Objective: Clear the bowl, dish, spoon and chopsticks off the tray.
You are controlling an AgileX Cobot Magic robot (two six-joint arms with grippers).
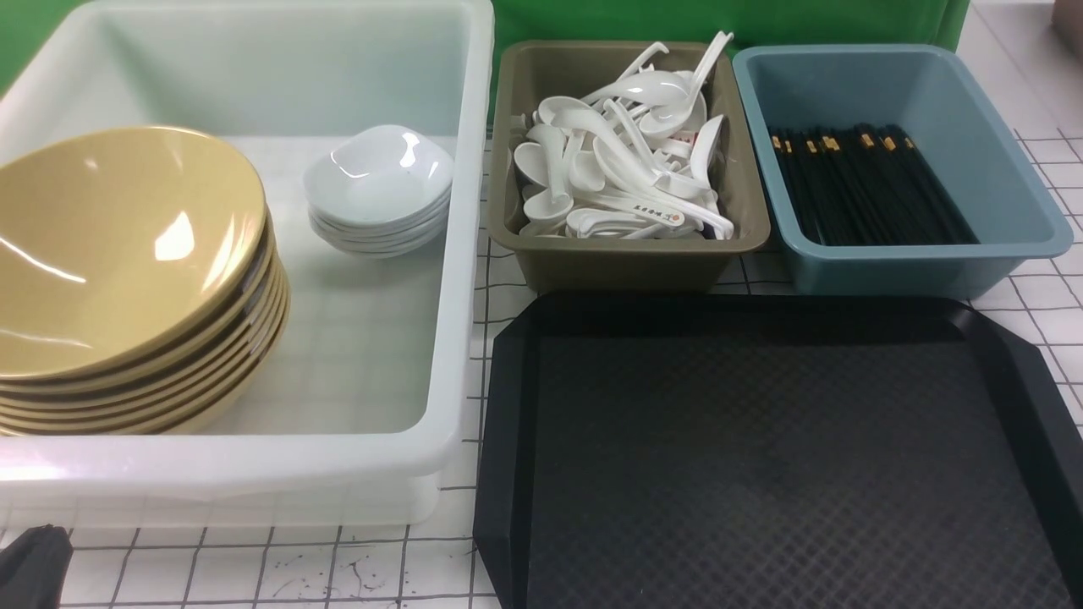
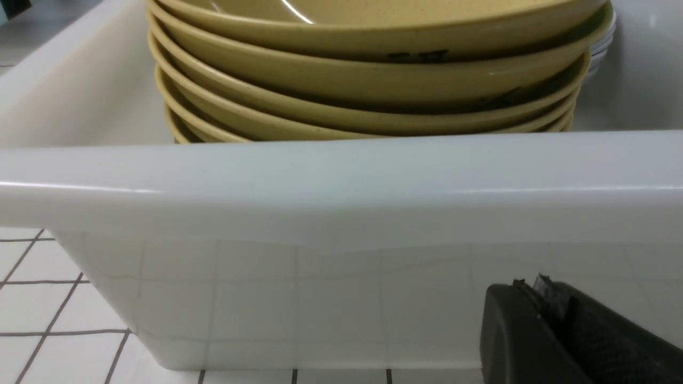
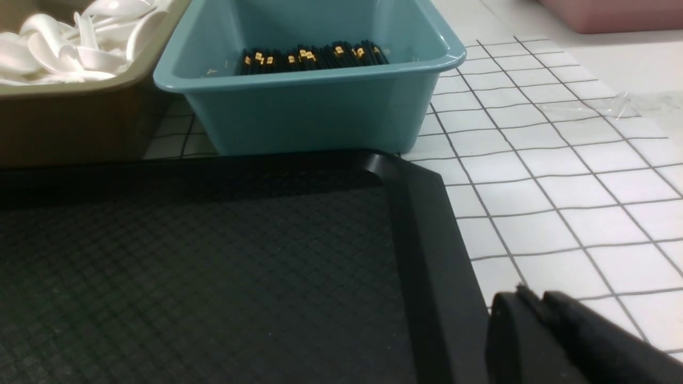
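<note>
Lying bare near the front, right of centre: black tray (image 1: pixel 761 457), nothing resting on its textured surface. Sitting stacked in the white tub (image 1: pixel 457 254) to the left: yellow bowls (image 1: pixel 118 254), topmost one tilting, with small white dishes (image 1: pixel 378 190) piled just behind and to the right. Filling the olive bin (image 1: pixel 626 254) behind the tray: jumbled white spoons (image 1: pixel 626 161). Lying side by side in the blue bin (image 1: pixel 897 254): black chopsticks (image 1: pixel 863 186), gold bands pointing away. Hanging low outside the tub's near wall: left gripper (image 2: pixel 539 298), fingers pressing together, holding nothing. Hovering beside the tray's right rim: right gripper (image 3: pixel 539 304), fingers nearly touching, gap too unclear for telling.
</note>
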